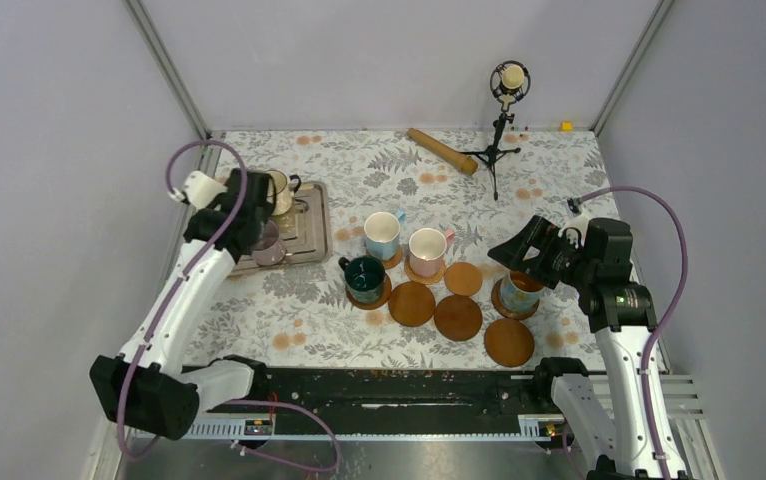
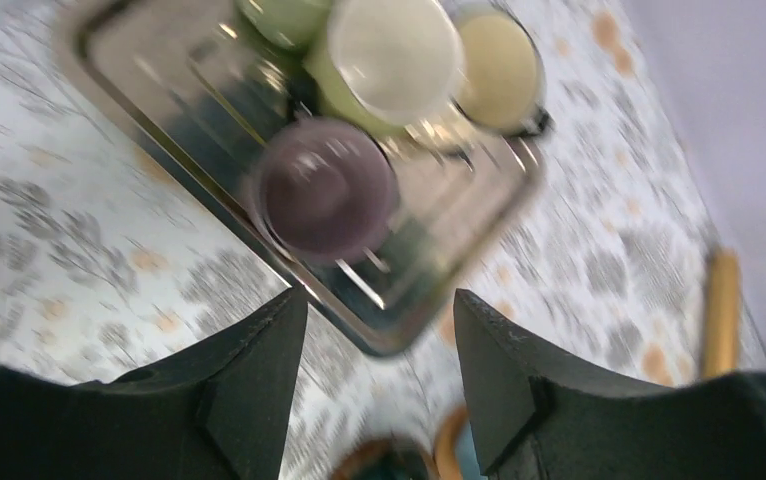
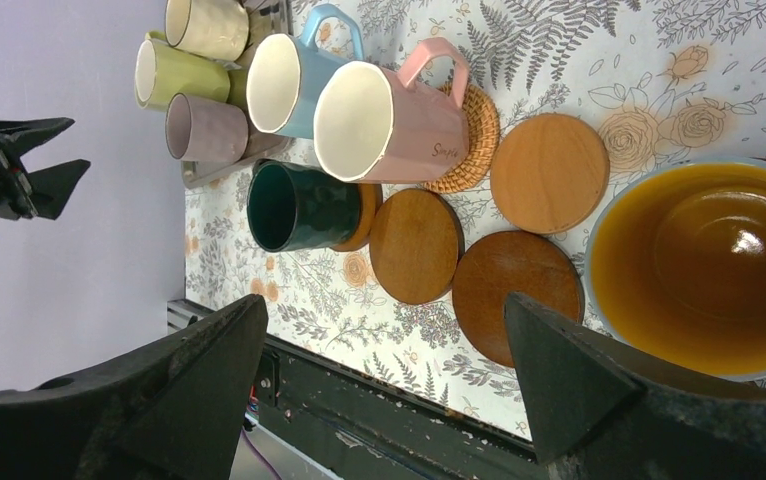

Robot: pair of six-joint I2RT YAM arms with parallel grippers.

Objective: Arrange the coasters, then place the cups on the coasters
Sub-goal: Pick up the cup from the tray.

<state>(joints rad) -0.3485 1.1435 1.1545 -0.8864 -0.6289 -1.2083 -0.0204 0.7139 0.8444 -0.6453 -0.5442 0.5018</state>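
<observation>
Overhead, the left gripper [image 2: 379,300] hangs released, its fingers apart with nothing between them, above the near edge of a metal tray [image 2: 159,70] at the left of the floral counter [image 1: 359,170]. A mauve cup [image 2: 327,190] stands on the tray just beyond the fingers. Behind it, also on the tray, are a light green cup [image 2: 389,55] and a cream cup [image 2: 499,65], close together. This view is blurred.

The right gripper [image 3: 384,300] is also released, fingers spread wide and holding nothing. It hovers over a blue cup [image 3: 699,270] with a yellow inside, which sits on a dark coaster [image 1: 504,305] at the right of the counter.

Between the two arms, three more cups each stand on a coaster: a light blue cup [image 1: 383,235], a pink cup [image 1: 426,250] just to its right on a woven coaster [image 3: 474,130], and a dark green cup [image 1: 364,278] in front of them.

Four bare coasters lie flat nearby, grouped between the dark green cup and the blue cup: one tan [image 1: 463,279] and three darker [image 1: 412,303] [image 1: 458,317] [image 1: 509,342].
</observation>
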